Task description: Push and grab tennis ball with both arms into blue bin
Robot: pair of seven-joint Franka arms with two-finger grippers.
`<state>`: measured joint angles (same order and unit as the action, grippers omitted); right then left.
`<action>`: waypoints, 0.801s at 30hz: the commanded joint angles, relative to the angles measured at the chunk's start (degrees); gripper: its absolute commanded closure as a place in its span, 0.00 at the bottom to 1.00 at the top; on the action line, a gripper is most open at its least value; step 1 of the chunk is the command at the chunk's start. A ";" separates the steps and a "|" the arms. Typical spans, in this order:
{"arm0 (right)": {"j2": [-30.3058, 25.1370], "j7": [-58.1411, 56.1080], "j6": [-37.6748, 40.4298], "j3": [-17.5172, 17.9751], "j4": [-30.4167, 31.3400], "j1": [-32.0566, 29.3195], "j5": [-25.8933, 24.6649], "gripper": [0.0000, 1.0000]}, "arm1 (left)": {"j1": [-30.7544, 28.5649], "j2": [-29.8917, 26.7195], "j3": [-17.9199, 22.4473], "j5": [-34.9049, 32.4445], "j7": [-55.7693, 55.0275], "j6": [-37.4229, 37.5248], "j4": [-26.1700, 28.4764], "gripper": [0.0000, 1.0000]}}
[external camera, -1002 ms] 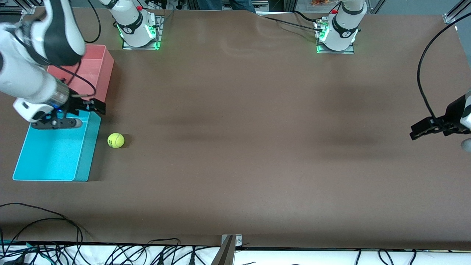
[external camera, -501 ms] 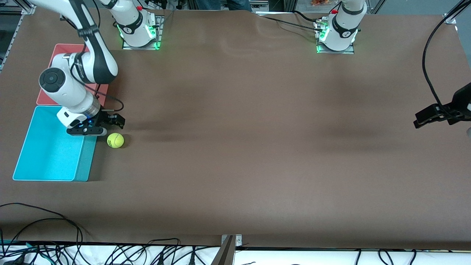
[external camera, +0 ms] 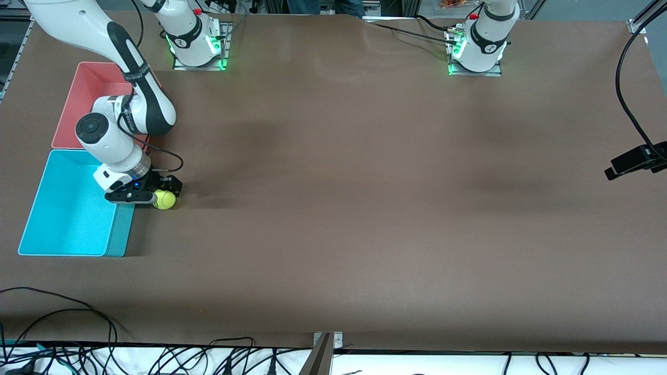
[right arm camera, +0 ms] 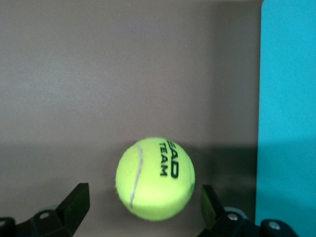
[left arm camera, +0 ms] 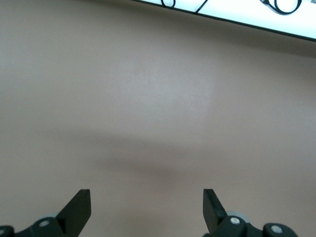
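Observation:
The yellow-green tennis ball (external camera: 164,200) lies on the brown table beside the blue bin (external camera: 73,204), just outside its wall. My right gripper (external camera: 156,194) is low over the ball, open, with a finger on each side and not touching it. In the right wrist view the ball (right arm camera: 155,178) sits between the open fingers (right arm camera: 74,203), with the bin's wall (right arm camera: 289,113) beside it. My left gripper (external camera: 633,161) hangs open and empty over the table's edge at the left arm's end. The left wrist view shows only bare table between its fingertips (left arm camera: 80,203).
A pink bin (external camera: 88,99) stands next to the blue bin, farther from the front camera, partly hidden by the right arm. Cables (external camera: 62,333) lie along the table's near edge. The two arm bases (external camera: 195,39) stand at the table's farthest edge.
My right gripper has moved from over the blue bin down to the tennis ball and now straddles it. My left gripper has drifted farther toward the table's edge. The ball has not moved.

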<state>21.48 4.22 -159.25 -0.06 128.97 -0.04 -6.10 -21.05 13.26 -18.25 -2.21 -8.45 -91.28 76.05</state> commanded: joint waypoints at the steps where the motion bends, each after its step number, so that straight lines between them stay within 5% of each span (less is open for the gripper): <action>1: 2.60 0.18 -4.39 -1.17 -0.12 -0.05 -3.21 0.00 | 9.35 -4.38 10.94 3.96 1.41 0.58 2.44 0.00; 11: 4.27 0.18 -8.35 -1.61 -0.12 -0.05 -3.83 0.02 | 24.99 -8.60 25.00 5.11 1.33 0.75 8.15 0.00; 18: 3.84 -0.70 -8.35 -1.61 -0.12 -0.05 -3.83 0.49 | 26.51 -8.52 25.90 5.29 1.24 0.49 8.24 0.00; 24: 2.26 -0.79 -8.18 -1.61 -0.21 0.13 -3.83 0.56 | 26.24 -8.34 25.98 5.99 1.33 0.49 7.89 0.00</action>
<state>25.70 3.92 -167.25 -1.57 128.65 0.08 -8.79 5.10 6.16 6.76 1.69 -8.44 -90.30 82.79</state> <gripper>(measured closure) 0.339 0.000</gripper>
